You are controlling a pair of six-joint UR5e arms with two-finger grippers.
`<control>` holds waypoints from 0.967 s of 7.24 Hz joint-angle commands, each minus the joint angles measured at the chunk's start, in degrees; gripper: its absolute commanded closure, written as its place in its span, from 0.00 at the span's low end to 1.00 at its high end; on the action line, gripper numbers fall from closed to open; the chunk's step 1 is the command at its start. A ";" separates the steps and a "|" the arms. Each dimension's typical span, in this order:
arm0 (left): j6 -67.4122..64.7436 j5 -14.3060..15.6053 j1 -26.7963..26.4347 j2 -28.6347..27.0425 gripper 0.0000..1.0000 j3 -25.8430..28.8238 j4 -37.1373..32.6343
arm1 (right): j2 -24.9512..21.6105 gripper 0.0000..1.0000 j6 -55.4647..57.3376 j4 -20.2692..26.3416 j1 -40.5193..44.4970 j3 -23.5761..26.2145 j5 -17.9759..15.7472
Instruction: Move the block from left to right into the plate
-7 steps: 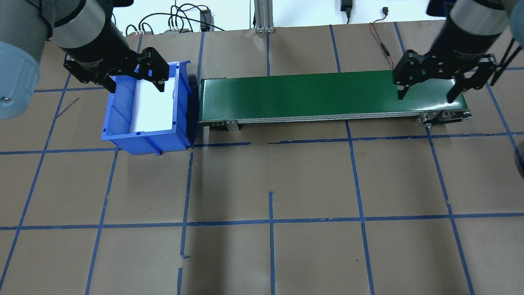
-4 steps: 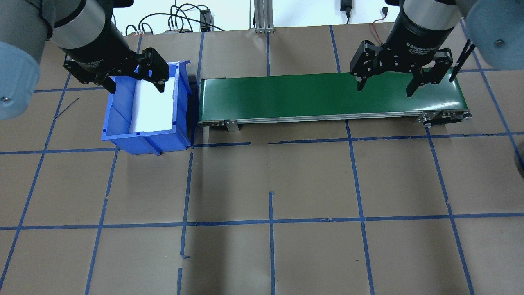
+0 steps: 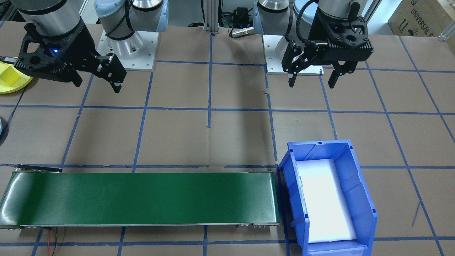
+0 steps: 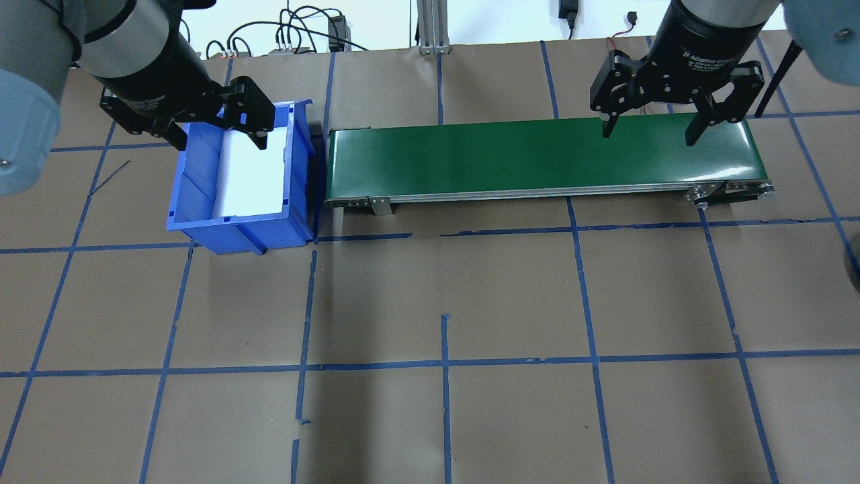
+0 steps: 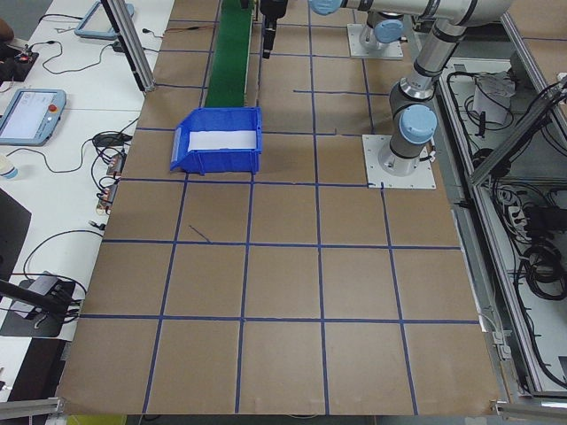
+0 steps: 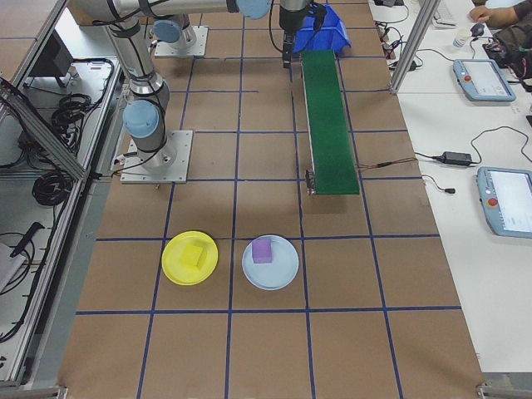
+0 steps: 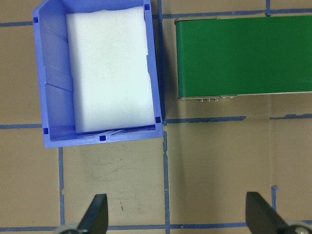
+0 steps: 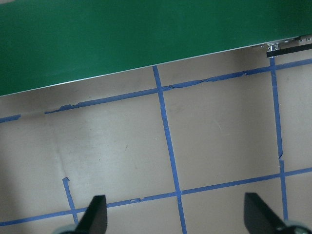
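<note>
Block [image 6: 193, 254] sat in the yellow plate [image 6: 189, 258] on the desk [image 6: 249, 349], so we judged the task done as our right tool [image 4: 649, 130], fingers spread and empty, swung back over the conveyor belt [image 4: 537, 156] while our left tool [image 4: 221, 138] hung open above the blue bin [image 4: 201, 208].

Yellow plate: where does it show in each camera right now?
Front-facing: yellow plate at the far left edge, partly behind the right arm.
Overhead: not in view.
Exterior left: not in view.
Exterior right: lower left, beside a pale blue plate.
Wrist views: not in view.
Shared landmark: the green conveyor.
</note>
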 commanded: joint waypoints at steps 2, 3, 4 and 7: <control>0.02 -0.28 -0.07 0.01 0.00 -0.01 0.11 | 0.03 0.00 -0.02 1.14 0.13 0.11 0.27; 0.28 -0.20 -0.07 0.01 0.00 -0.19 0.20 | 0.03 0.00 -0.02 1.14 0.22 0.28 0.27; 0.55 -0.28 0.27 -0.08 0.00 -0.19 0.29 | 0.03 0.00 -0.02 1.05 0.22 0.37 0.27; 0.55 -0.28 0.19 -0.08 0.00 -0.19 0.29 | 0.03 0.00 0.42 0.96 0.22 0.72 0.36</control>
